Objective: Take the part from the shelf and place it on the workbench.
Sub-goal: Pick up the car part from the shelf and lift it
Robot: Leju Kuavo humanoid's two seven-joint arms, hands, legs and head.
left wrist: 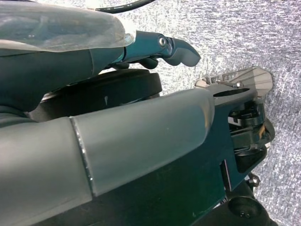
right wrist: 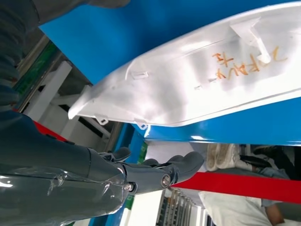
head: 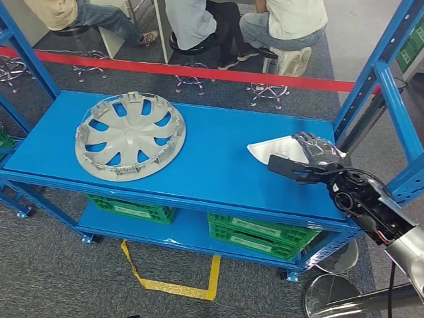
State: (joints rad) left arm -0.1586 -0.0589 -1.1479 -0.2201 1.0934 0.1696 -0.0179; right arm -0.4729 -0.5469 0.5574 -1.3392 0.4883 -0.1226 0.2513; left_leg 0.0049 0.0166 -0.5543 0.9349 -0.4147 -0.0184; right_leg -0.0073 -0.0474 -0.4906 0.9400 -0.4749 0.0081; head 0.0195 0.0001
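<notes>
Robot's right hand (head: pixel 306 159) reaches over the right end of the blue metal shelf (head: pixel 214 152), fingers spread and holding nothing, beside a white moulded plastic part (head: pixel 277 150) lying flat there, apparently lining up a grasp. A silver spoked wheel cover (head: pixel 130 136) rests well apart. The left hand is holding nothing.

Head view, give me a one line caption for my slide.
Robot's right hand reaches a white part at the end of a blue shelf, a silver hubcap lying farther along.
</notes>
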